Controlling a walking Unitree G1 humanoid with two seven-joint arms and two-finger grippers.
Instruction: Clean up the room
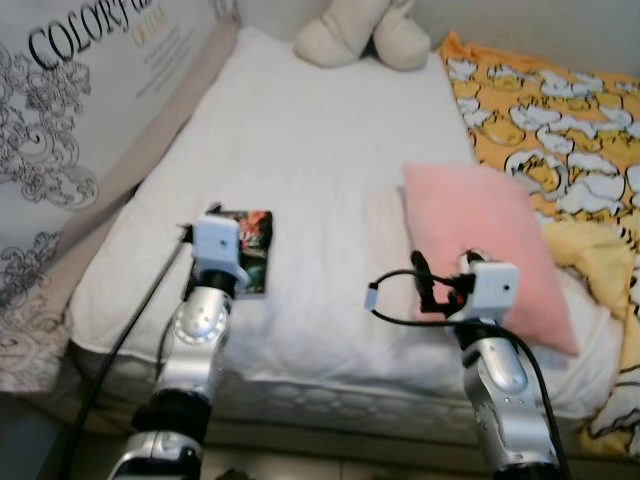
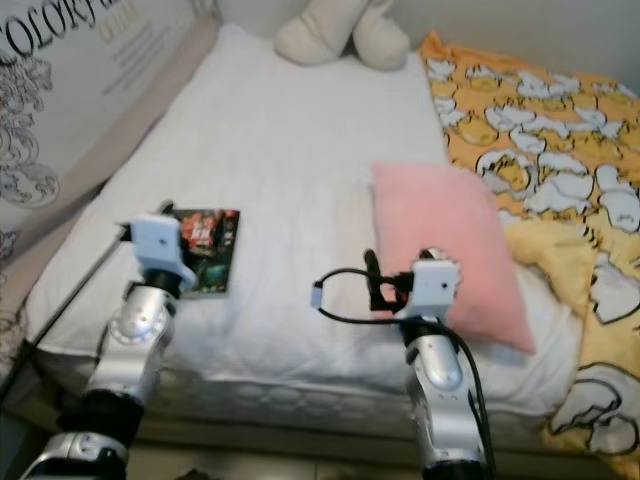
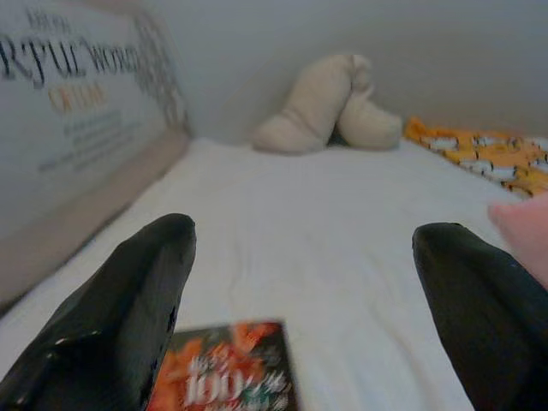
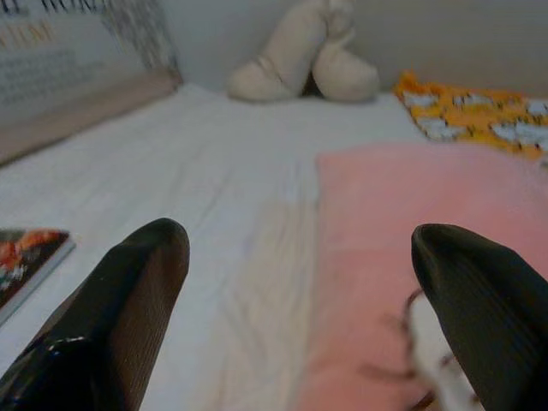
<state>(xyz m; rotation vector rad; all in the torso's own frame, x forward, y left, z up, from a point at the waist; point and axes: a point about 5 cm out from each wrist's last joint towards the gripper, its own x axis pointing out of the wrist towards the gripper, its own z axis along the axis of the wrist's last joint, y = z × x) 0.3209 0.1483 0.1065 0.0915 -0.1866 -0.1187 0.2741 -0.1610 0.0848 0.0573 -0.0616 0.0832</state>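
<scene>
Left gripper (image 3: 300, 300), fingers spread, empty, hovers over book (image 1: 252, 250) on bed (image 1: 320, 150). Right gripper (image 4: 300, 308), likewise agape, near pink pillow (image 1: 480, 240). Advice: straddle book's edge, then pinch.

A bed (image 1: 330, 150) with a white sheet takes most of the room. Along its left edge stands a big printed board (image 1: 70, 100) with black ornaments. Behind the far edge is a plain pale wall (image 3: 360, 34). The light is soft and even.

Right gripper (image 4: 300, 282): black fingers spread wide.
Below: flat pink fabric pillow (image 4: 428, 214) on white bed sheet (image 4: 197, 163).
Far end: beige plush toy (image 4: 304, 56).
</scene>
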